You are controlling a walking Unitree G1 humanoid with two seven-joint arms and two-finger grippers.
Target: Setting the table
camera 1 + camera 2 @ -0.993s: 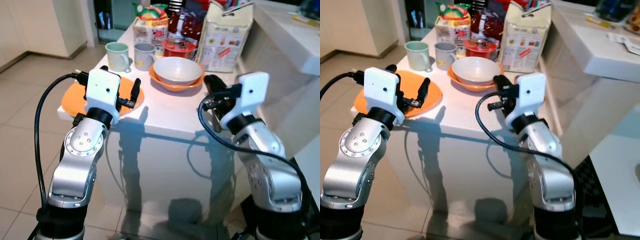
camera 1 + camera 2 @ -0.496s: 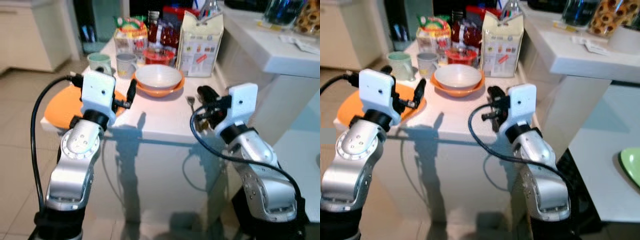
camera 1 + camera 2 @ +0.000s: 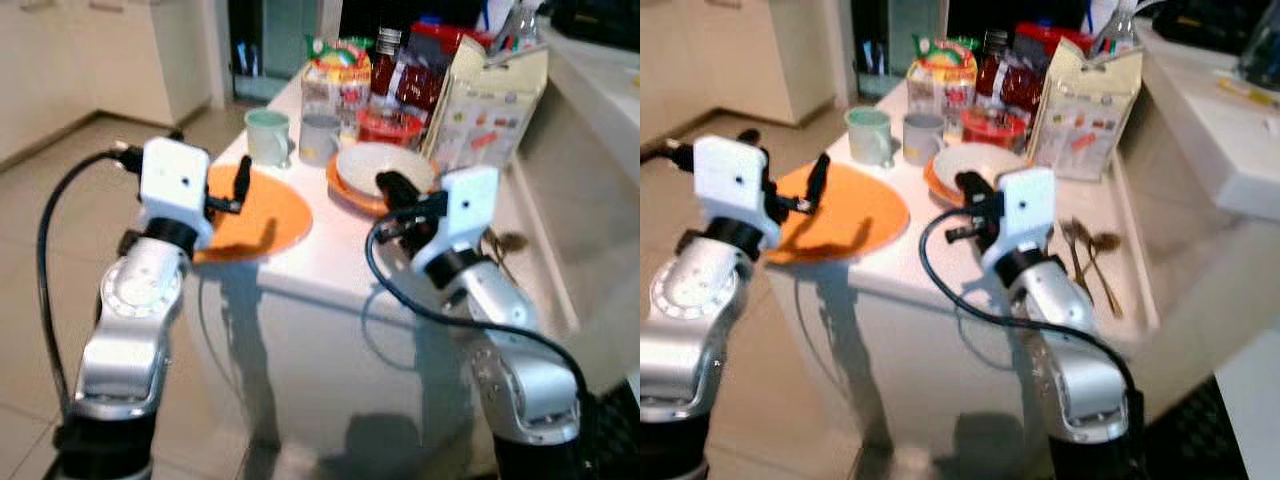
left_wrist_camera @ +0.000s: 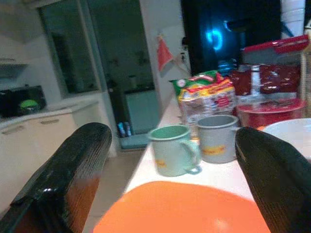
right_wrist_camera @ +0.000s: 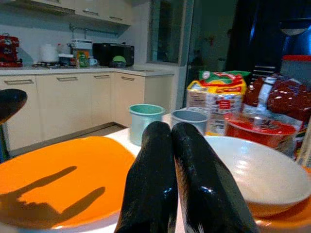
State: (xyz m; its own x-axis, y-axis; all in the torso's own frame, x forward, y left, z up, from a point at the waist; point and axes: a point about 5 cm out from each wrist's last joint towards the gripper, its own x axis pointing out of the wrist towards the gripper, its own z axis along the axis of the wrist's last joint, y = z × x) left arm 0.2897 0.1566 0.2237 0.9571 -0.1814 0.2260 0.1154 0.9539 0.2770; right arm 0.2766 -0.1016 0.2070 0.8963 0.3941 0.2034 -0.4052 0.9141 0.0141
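Both arms are raised at the near edge of a white table (image 3: 910, 265). The left gripper (image 4: 170, 194) hovers above the big orange plate (image 3: 255, 215), its fingers spread wide apart. The right gripper (image 5: 182, 174) has its fingers pressed together, empty, pointing toward a white bowl (image 5: 248, 170) that sits in an orange dish (image 3: 345, 190). Behind stand a green mug (image 3: 267, 135) and a grey mug (image 3: 318, 138), then a blurred clutter of packets and a red container. Some cutlery (image 3: 1090, 260) lies near the table's right side, too smeared to tell spoons from forks.
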